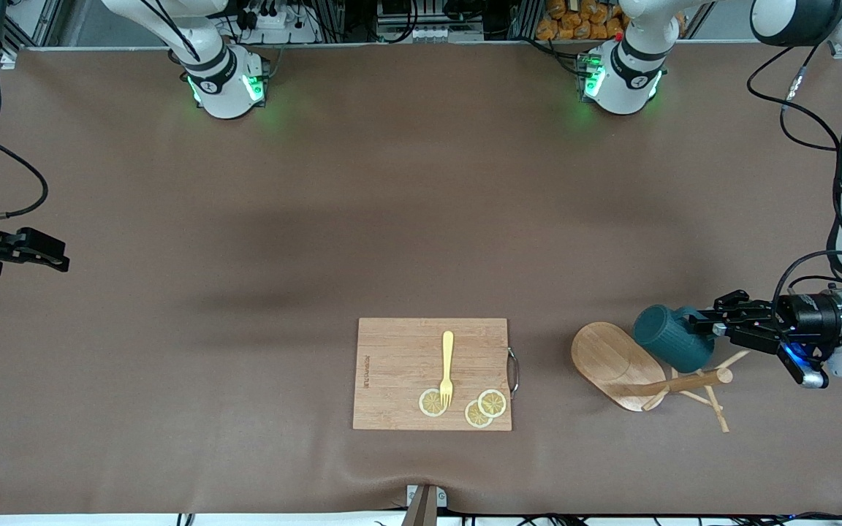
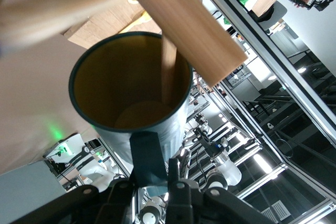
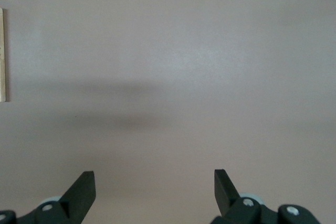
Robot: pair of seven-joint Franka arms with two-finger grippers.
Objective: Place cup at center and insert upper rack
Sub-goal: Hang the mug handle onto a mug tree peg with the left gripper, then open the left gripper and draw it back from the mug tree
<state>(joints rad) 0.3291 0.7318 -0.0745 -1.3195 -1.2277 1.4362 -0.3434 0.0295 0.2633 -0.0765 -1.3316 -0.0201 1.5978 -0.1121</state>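
Observation:
The dark teal cup [image 1: 673, 336] is held up at the wooden mug tree [image 1: 615, 361], which stands upright near the left arm's end of the table. The tree's post [image 1: 691, 382] points up from the table. My left gripper [image 1: 710, 321] is shut on the cup's handle [image 2: 147, 156]. In the left wrist view the cup's tan inside [image 2: 105, 87] faces the camera. A thin peg [image 2: 169, 72] reaches into it from the post [image 2: 189, 30]. My right gripper [image 1: 55, 256] waits open and empty over bare table at the right arm's end [image 3: 155, 182].
A rectangular bamboo cutting board [image 1: 392, 365] lies near the table's front edge at the middle. It bears a yellow fork [image 1: 447, 365] and three lemon slices [image 1: 432, 402]. The board's edge shows in the right wrist view [image 3: 2, 56].

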